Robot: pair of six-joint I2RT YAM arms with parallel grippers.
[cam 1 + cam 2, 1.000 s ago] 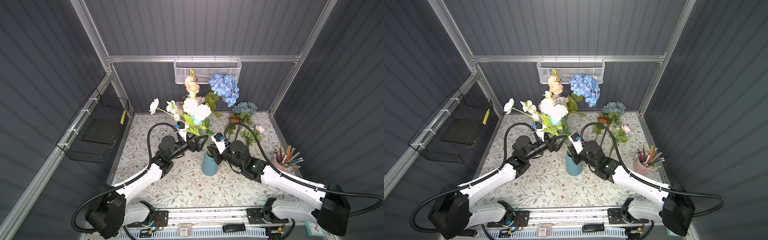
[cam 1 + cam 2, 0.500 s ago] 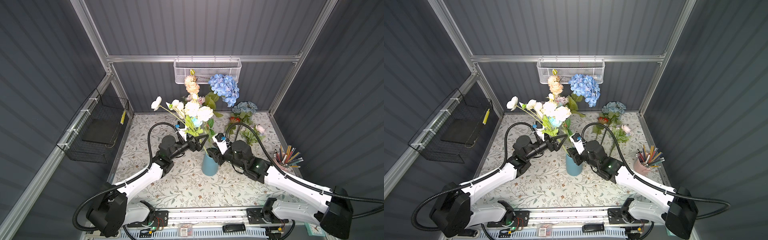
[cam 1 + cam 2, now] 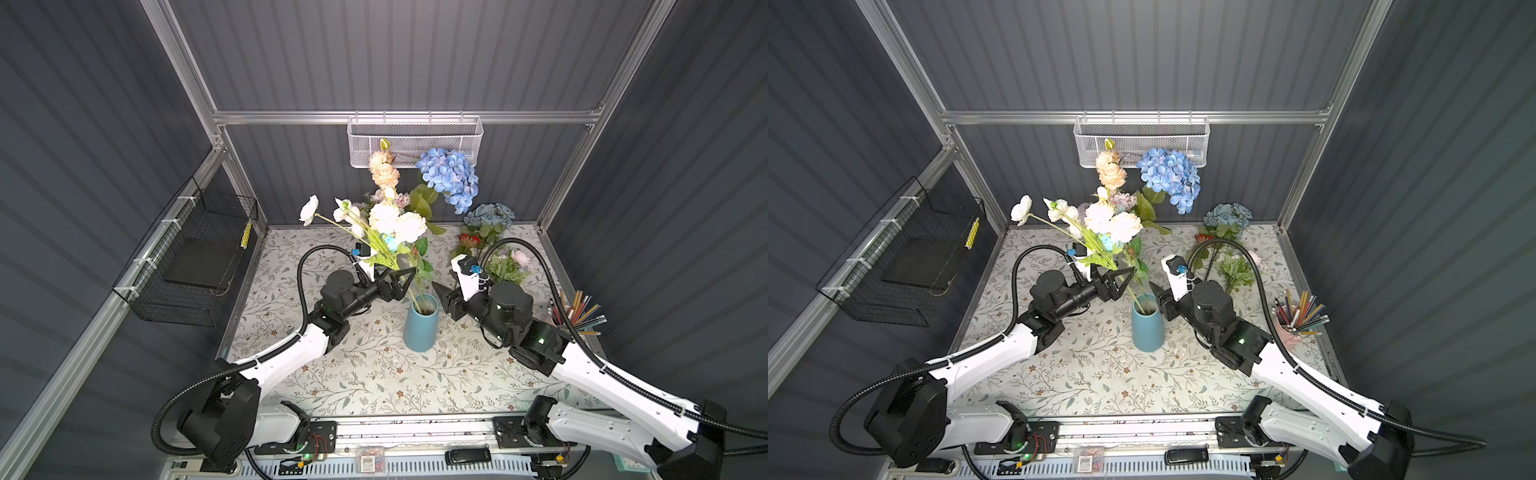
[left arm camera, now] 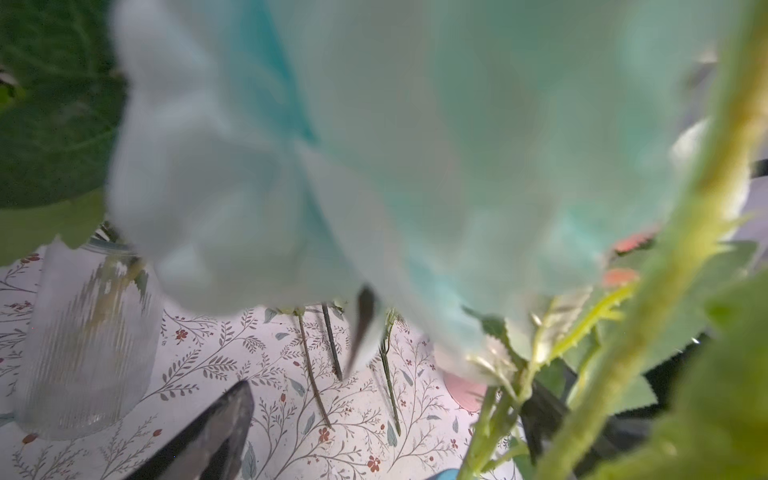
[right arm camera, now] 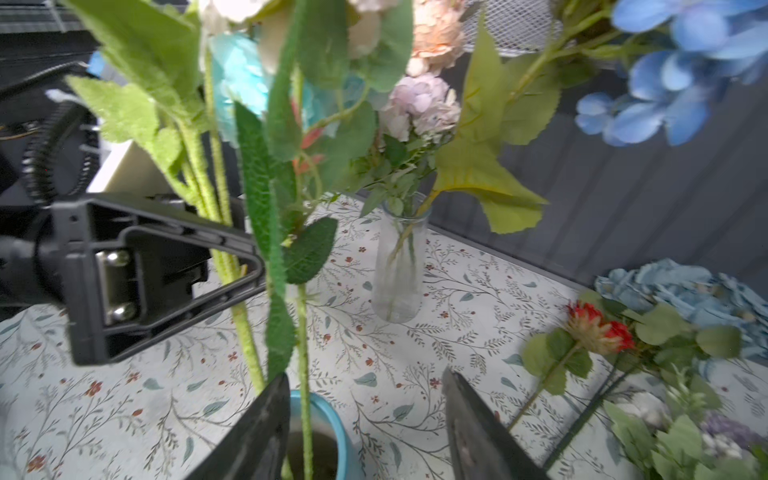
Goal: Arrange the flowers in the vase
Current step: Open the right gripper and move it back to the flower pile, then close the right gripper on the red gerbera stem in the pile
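Note:
A blue vase (image 3: 420,322) (image 3: 1147,322) stands mid-table with a bunch of white, cream and pale-blue flowers (image 3: 390,220) (image 3: 1106,220) leaning left out of it. My left gripper (image 3: 409,282) (image 3: 1126,282) is open around the green stems just above the vase mouth. In the left wrist view a pale-blue bloom (image 4: 374,166) blocks most of the picture. My right gripper (image 3: 442,291) (image 3: 1156,291) (image 5: 365,399) is open at the vase's right rim, with one stem (image 5: 305,407) standing free by its finger. More flowers (image 3: 490,241) (image 5: 598,332) lie at the back right.
A clear glass vase (image 5: 399,266) (image 4: 83,345) behind holds peach roses (image 3: 384,170) and a blue hydrangea (image 3: 449,178). A pink cup of pencils (image 3: 575,320) stands at the right edge. A white mesh basket (image 3: 415,141) hangs on the back wall, a black wire basket (image 3: 195,266) on the left wall.
My right gripper has opened off the stems and drawn back slightly to the right. The bunch has stayed at about the same height in the blue vase. The left gripper has stayed open.

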